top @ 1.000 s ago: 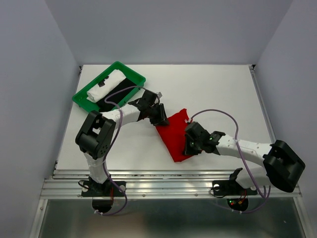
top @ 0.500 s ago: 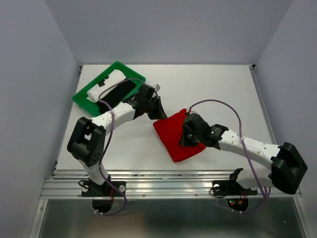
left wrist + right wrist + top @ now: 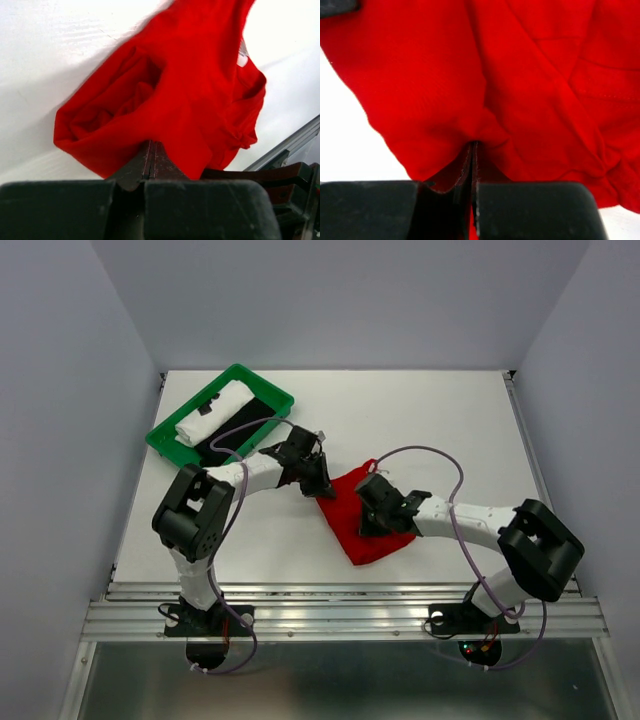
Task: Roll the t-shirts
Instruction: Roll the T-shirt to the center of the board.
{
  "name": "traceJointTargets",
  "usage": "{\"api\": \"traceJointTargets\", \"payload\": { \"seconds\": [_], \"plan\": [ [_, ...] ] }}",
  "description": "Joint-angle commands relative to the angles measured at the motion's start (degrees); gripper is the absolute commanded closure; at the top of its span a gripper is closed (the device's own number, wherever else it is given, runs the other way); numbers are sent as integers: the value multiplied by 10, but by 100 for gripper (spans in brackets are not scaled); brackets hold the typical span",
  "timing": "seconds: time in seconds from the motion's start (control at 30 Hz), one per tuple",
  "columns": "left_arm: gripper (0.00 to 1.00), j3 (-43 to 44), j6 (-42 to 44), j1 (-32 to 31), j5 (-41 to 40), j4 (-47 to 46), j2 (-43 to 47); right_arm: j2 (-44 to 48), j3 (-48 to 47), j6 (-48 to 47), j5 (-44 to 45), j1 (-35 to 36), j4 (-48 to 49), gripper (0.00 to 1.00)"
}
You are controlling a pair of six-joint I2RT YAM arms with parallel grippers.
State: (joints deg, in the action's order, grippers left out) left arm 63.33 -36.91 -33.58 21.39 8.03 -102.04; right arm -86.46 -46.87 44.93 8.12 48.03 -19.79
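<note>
We are looking first at the far left corner of the tabletop [image 3: 430, 420], where the green plastic tray [image 3: 166, 452] is sitting at an angle. Inside it the white t-shirt [image 3: 213, 412] is lying as a tight roll along the tray's far left side. The black t-shirt [image 3: 258, 408] is lying beside it, on the side nearer the arms; we cannot tell whether it is rolled or flat.

Moving right, the left arm is reaching from its base at the near edge out toward the middle of the tabletop. The left gripper [image 3: 320, 487] is coming down at the far left corner of the red t-shirt [image 3: 348, 502]. In the left wrist view its jaws are pressing tightly together with a fold of the red cloth pinched between them. Beyond the fingers the cloth is bunching into soft rumpled folds against the white surface.

The red t-shirt is lying a little right of the middle of the tabletop, closer to the near edge than to the far one. It is well apart from the tray and folded into a narrow shape that is slanting toward the near edge.

Further right, the right arm is stretching in low from the near right. The right gripper [image 3: 368, 523] is resting on the right side of the red t-shirt. In the right wrist view its jaws are meeting with only a thin line between them, and red fabric is gathering into creases where they are nipping it.
</note>
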Motion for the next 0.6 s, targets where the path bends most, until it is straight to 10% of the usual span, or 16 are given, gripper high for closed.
{"api": "traceJointTargets", "payload": {
  "seconds": [0.0,0.3,0.57],
  "plan": [
    [100,-4,6,-3,9,-31,-29,-13,26,15,30,0,17,98],
    [100,49,43,-3,-14,22,-15,78,-38,-33,72,37,-73,93],
    [91,122,69,23,-67,115,60,48,-141,-64,195,152,-209,55]
  ]
}}
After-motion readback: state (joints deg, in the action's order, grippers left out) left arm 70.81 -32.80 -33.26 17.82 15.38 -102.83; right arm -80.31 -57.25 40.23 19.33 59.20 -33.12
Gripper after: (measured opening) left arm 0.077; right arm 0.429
